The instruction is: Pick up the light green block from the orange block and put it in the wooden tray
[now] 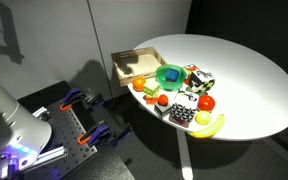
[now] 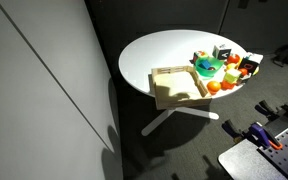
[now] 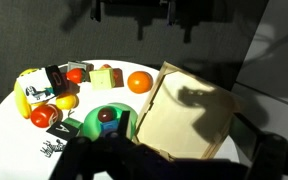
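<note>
In the wrist view the light green block [image 3: 102, 71] sits on the orange block [image 3: 114, 79], left of a round orange ball [image 3: 139, 82]. In an exterior view the block pair shows as a small pale spot [image 1: 150, 90]. The wooden tray [image 3: 220, 132] lies to the right in the wrist view and is empty; it shows in both exterior views [image 1: 119, 66] [image 2: 162, 92]. My gripper [image 3: 184, 140] is a dark silhouette at the bottom of the wrist view, high above the tray and bowl. Its fingers look spread, with nothing between them. It is out of both exterior views.
A green bowl [image 3: 109, 122] [image 1: 170, 75] [image 2: 208, 68] stands beside the tray. A banana [image 1: 210, 125], red fruit [image 3: 42, 116] and several small boxes [image 3: 56, 78] cluster at the table edge. The white round table [image 1: 249, 80] has clamps and a mount plate [image 1: 84, 125] beside it.
</note>
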You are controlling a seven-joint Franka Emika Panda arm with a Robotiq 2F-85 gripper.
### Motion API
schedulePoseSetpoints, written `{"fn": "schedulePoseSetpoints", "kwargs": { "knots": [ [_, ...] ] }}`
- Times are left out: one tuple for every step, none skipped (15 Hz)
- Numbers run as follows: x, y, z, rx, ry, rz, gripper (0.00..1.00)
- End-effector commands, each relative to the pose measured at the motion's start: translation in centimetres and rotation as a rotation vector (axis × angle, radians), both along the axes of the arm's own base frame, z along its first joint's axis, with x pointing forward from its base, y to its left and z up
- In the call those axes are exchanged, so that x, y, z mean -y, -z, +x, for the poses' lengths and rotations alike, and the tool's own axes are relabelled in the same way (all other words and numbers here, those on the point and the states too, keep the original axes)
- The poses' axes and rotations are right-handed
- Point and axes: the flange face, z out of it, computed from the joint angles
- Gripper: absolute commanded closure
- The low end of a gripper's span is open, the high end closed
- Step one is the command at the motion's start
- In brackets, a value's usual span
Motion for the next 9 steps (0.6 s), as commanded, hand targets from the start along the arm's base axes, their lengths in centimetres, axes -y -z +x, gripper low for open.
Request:
{"fn": "schedulePoseSetpoints", "kwargs": {
  "knots": [
    [2.3, -0.3, 1.9, 0.006, -0.110, 0.032, 0.00],
    [3.1, 0.1, 2.3, 0.007, -0.127, 0.038, 0.00],
    [3.8, 0.5, 2.5, 0.019, -0.132, 0.038, 0.00],
    [4.4, 0.8, 2.8, 0.031, -0.139, 0.041, 0.00],
    [5.1, 1.2, 3.1, 0.050, -0.138, 0.044, 0.00],
    [5.7, 1.6, 3.4, 0.065, -0.135, 0.046, 0.00],
    [6.2, 1.9, 3.7, 0.087, -0.133, 0.045, 0.00],
    [6.7, 2.4, 4.1, 0.109, -0.124, 0.043, 0.00],
    [7.2, 3.0, 4.3, 0.118, -0.121, 0.042, 0.00]
  ]
}}
